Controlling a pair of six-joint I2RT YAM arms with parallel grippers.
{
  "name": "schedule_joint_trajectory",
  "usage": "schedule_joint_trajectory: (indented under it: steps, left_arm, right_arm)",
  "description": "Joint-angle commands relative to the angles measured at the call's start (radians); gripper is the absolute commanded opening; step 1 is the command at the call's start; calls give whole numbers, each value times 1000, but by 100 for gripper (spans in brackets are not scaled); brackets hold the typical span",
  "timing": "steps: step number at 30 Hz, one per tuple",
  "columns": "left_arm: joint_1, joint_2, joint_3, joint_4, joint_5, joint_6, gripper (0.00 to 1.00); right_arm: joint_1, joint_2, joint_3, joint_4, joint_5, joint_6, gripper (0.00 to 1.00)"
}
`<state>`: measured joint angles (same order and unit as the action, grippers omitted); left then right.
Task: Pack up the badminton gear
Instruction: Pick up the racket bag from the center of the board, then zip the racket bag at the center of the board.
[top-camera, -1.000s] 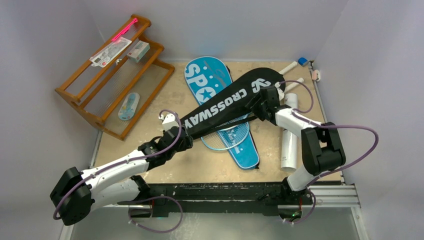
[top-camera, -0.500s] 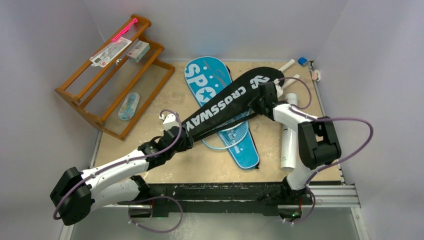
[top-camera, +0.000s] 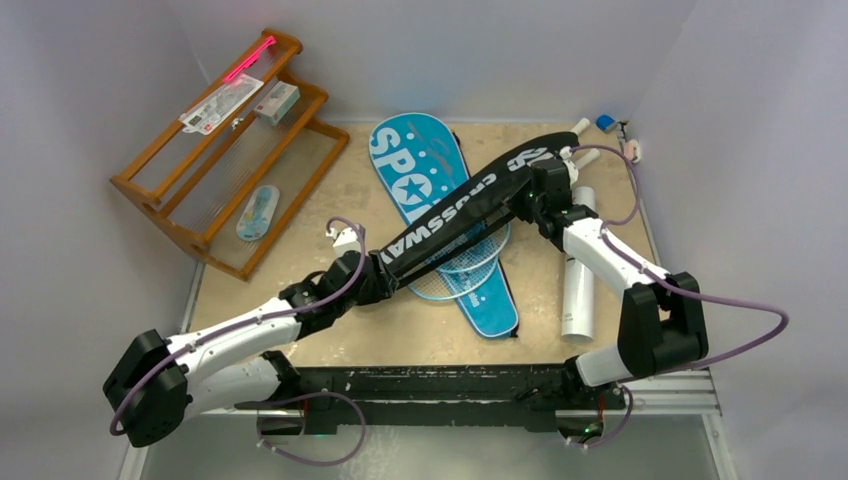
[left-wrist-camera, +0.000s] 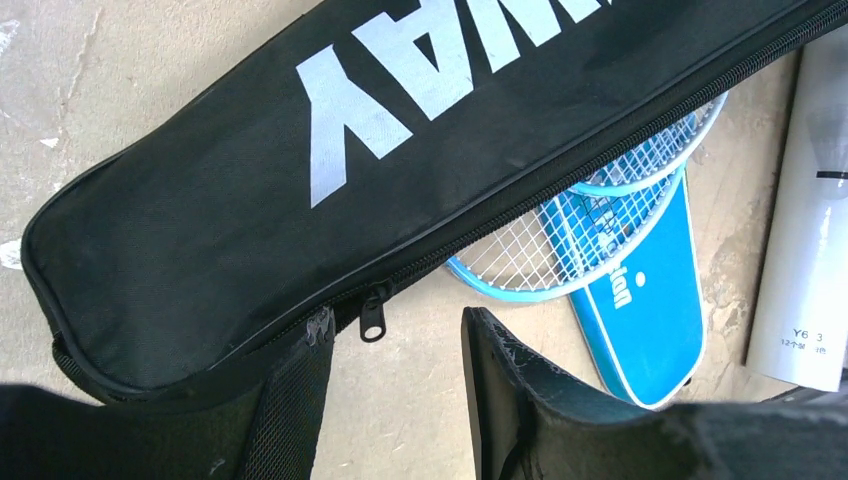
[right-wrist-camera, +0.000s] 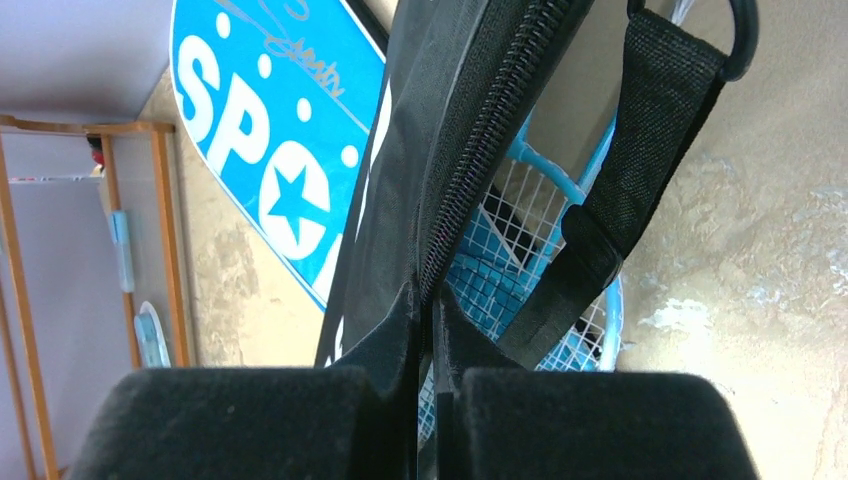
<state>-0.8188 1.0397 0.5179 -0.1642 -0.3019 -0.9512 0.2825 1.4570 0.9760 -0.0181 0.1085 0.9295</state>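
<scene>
The black "CROSSWAY" cover (top-camera: 450, 215) hangs stretched on a diagonal between my two grippers. My right gripper (right-wrist-camera: 432, 340) is shut on its zippered edge (right-wrist-camera: 470, 150) near the wide end, seen in the top view as the right gripper (top-camera: 537, 192). My left gripper (left-wrist-camera: 395, 390) is open at the narrow end, bare table between its fingers, and its left finger (left-wrist-camera: 295, 400) touches the cover (left-wrist-camera: 300, 150) beside the zipper pull (left-wrist-camera: 372, 320). Light-blue rackets (top-camera: 455, 280) lie under the cover on the blue "SPORT" cover (top-camera: 410, 160). The white tube (top-camera: 577, 285) lies at the right.
A wooden rack (top-camera: 220, 150) with small packaged items stands at the far left. Small objects (top-camera: 605, 123) sit in the far right corner, near white racket handles (top-camera: 588, 155). The cover's black strap (right-wrist-camera: 640, 130) hangs over the racket strings (right-wrist-camera: 520, 230).
My right gripper has shut on the black cover's zippered edge and moved up, pulling the cover taut and turning it on edge. The left arm has barely moved.
</scene>
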Motion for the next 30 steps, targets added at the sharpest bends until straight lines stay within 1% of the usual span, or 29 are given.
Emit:
schedule_joint_trajectory:
  steps: [1, 3, 9, 12, 15, 16, 20, 21, 25, 27, 30]
  left_arm:
    - [-3, 18, 28, 8, 5, -33, 47]
    - [-2, 39, 43, -20, -10, -39, 47]
    - [-2, 133, 94, -80, -5, -48, 36]
    - [-2, 166, 109, -110, -41, -49, 33]
    - [-2, 199, 128, -148, -106, -55, 28]
    - [-3, 209, 135, -158, -135, -56, 25]
    - [-2, 249, 166, -191, -203, -46, 2]
    - [-3, 258, 178, -209, -216, -43, 0]
    - [-3, 256, 200, -277, -230, -32, 0]
    - [-3, 223, 190, -305, -229, -33, 0]
    - [-2, 151, 166, -357, -215, -36, 0]
  right_arm:
    - [7, -38, -16, 16, -35, -10, 0]
    - [8, -42, -24, 27, -41, -6, 0]
    - [9, -38, -23, 46, -51, -2, 0]
    - [9, -42, -27, 53, -58, 3, 0]
    - [9, -48, -30, 59, -62, 4, 0]
    - [9, -51, -31, 59, -65, 5, 0]
    - [8, -60, -32, 57, -69, 5, 0]
    - [9, -62, -31, 57, -67, 5, 0]
    - [9, -58, -21, 38, -35, 10, 0]
    - [8, -43, -6, 10, -55, 15, 0]
    - [6, -16, 40, -46, -19, -5, 0]
